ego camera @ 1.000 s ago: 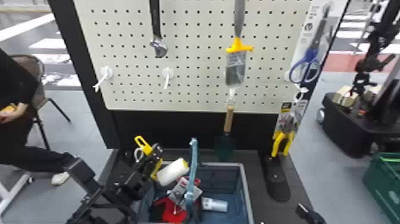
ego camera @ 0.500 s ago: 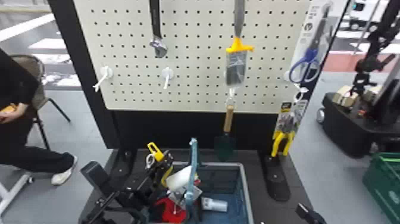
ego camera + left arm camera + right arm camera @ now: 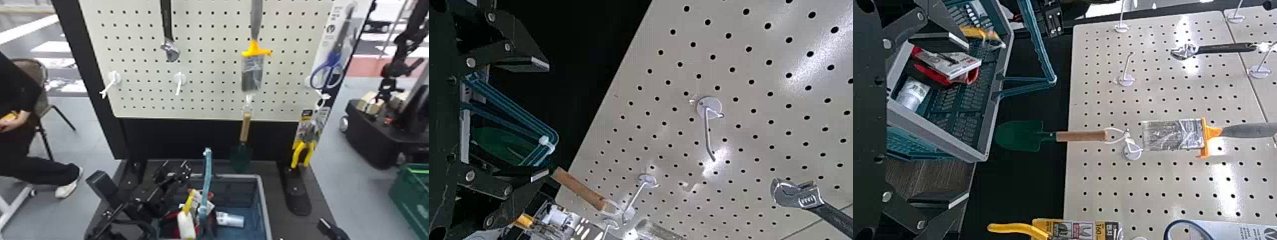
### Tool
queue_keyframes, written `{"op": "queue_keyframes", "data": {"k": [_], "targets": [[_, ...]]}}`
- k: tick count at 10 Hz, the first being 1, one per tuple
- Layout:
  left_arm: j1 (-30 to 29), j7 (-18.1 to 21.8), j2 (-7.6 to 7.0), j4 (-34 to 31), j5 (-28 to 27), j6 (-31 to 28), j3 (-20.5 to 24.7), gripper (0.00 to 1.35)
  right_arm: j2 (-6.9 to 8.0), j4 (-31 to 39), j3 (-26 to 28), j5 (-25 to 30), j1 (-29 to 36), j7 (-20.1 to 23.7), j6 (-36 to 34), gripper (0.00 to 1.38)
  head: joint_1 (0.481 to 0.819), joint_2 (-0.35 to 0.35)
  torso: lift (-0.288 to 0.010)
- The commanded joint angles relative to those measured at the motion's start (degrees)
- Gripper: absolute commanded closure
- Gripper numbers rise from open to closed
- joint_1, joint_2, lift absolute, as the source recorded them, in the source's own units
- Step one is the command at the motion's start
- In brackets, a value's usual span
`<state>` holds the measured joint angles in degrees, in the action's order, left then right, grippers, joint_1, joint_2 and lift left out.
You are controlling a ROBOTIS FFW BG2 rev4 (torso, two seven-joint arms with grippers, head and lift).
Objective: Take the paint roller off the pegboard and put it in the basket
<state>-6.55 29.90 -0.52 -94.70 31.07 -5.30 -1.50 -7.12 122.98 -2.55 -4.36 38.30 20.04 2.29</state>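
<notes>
Head view: L end effector (image 3: 174, 172) over the L part of the basket (image 3: 265, 207), fingers apart; R end effector (image 3: 330, 228) at bottom R edge.
Paint roller (image 3: 186, 225): in basket, smooth white cylinder w/ yellow plastic handle, near a red-and-white pack (image 3: 204, 199).
Basket: grey rim, teal mesh sides, slim blue carry handle (image 3: 207, 174) upright; clear plastic cylinder (image 3: 233, 220) inside.
Pegboard (image 3: 210, 73): off-white, round holes, white bent hooks (image 3: 179, 79); shiny metal wrench (image 3: 170, 52), plastic-wrapped brush (image 3: 252, 75), green-bladed trowel (image 3: 245, 131) w/ wooden grip.
L wrist view: black fingers apart, basket's carry handle seen btwn.
R wrist view: R end effector fingers apart too.
</notes>
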Motion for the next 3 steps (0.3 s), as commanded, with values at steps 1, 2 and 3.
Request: {"op": "queue_keyframes", "data": {"k": [1,2,3], "targets": [[0.00,-0.02,-0.01,-0.02,0.04,0.12,0.01,0.50,-0.09,0.00,0.00,-0.03,0.00,0.00,0.00,0.25,0.549,0.000,-0.100],[0.12,-0.02,0.08,-0.02,0.04,0.29,0.01,0.51,0.00,0.00,0.00,-0.03,0.00,0.00,0.00,0.25,0.549,0.000,-0.100],[0.12,-0.19,0.08,-0.02,-1.54,1.08,0.27,0.51,-0.09,0.00,0.00,-0.03,0.00,0.00,0.00,0.25,0.549,0.000,-0.100]]}}
